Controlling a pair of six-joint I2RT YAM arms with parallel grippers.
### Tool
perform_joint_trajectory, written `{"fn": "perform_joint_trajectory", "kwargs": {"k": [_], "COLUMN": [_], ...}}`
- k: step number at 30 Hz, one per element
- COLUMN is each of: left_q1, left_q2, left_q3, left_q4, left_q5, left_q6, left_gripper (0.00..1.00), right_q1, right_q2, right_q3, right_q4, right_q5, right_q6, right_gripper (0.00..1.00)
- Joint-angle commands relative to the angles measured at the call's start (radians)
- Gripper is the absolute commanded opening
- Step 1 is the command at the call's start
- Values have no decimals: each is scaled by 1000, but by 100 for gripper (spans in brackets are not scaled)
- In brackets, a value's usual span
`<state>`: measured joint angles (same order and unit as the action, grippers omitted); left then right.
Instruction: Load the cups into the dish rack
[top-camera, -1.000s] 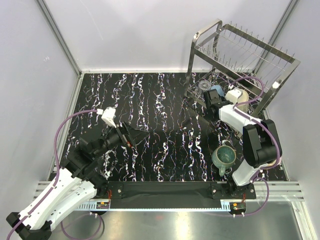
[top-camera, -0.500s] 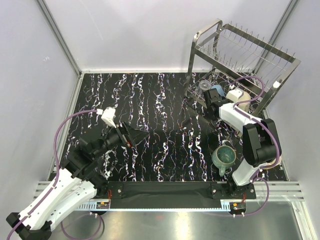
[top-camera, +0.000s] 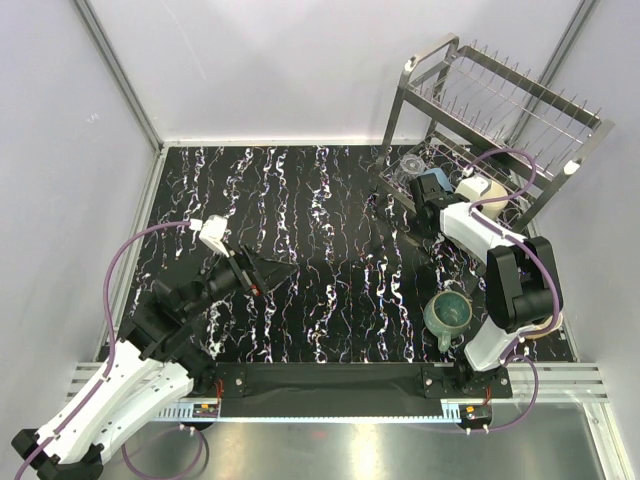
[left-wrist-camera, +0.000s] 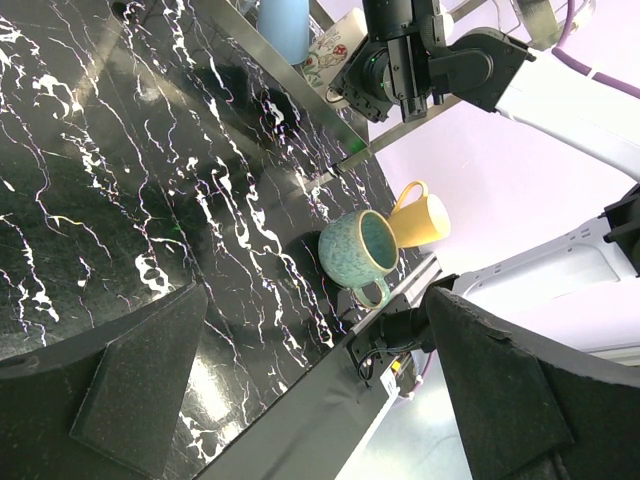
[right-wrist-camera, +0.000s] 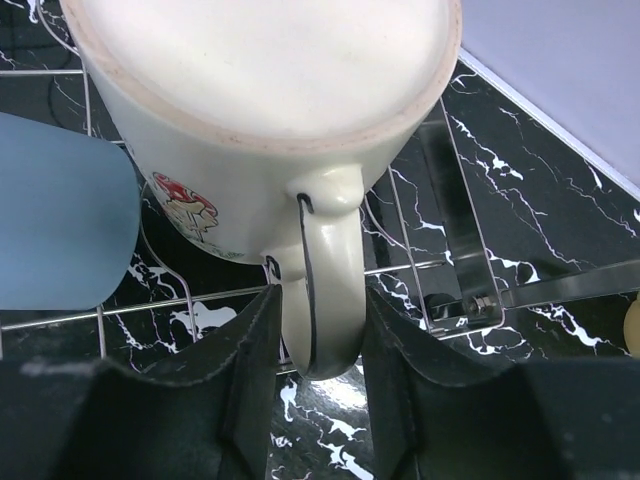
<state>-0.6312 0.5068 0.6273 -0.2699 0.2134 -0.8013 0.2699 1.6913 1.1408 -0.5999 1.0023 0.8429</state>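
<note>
The dish rack (top-camera: 500, 105) stands at the back right. On its lower tier sit the clear glass tumbler (top-camera: 410, 168), the small light-blue cup (top-camera: 434, 181) and the cream mug (top-camera: 480, 189). In the right wrist view the cream mug (right-wrist-camera: 260, 110) is upside down, and my right gripper (right-wrist-camera: 318, 320) is opening around its handle over the rack wires (right-wrist-camera: 420, 266). The light-blue cup (right-wrist-camera: 60, 240) is just left of it. The teal mug (top-camera: 450, 313) lies on the table beside the right arm's base, with the yellow mug (left-wrist-camera: 420, 215) to its right. My left gripper (top-camera: 264, 271) is open and empty over the table's left half.
The black marbled table (top-camera: 300, 200) is walled by grey panels at the left, back and right. The right arm (top-camera: 520, 280) and its purple cable (top-camera: 505, 158) reach over the rack's front. A black bar (top-camera: 330, 378) runs along the near edge.
The dish rack has shifted a little to the right and back, with my right gripper and the cream mug moving along. The left arm has hardly moved.
</note>
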Motion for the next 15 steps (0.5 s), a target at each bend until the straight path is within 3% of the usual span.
{"fn": "perform_joint_trajectory", "kwargs": {"k": [1,10,15], "left_q1": [4,4,4], "left_q2": [-8,-7,-5], "left_q3": [-9,-12,-6], "left_q4": [26,40,18], "left_q5": [24,26,9], "left_q6": [10,2,7], "left_gripper": [99,99,99], "right_q1": [0,60,110], "right_q2": [-24,-38,-67], "right_q3": [10,13,33], "right_q4": [20,57,26], "right_q5": [-7,5,10], "right_q6": [-20,-149,-140], "right_gripper": [44,46,54]}}
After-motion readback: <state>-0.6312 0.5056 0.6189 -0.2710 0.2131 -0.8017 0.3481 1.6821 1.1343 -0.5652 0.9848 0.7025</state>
